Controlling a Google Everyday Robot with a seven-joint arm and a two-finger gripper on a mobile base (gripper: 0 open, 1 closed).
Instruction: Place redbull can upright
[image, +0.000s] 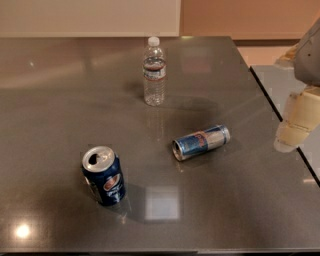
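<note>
The redbull can (201, 142) lies on its side near the middle of the grey table (60, 120), its silver top pointing to the upper right and its base toward the lower left. My gripper (295, 122) hangs at the right edge of the view, over the table's right edge and well to the right of the can. It touches nothing.
A clear water bottle (154, 71) with a white cap stands upright behind the redbull can. A dark-blue Pepsi can (104, 176) stands at the front left. The table's right edge (280, 117) runs diagonally under the arm, with a lighter surface (285, 80) beyond it.
</note>
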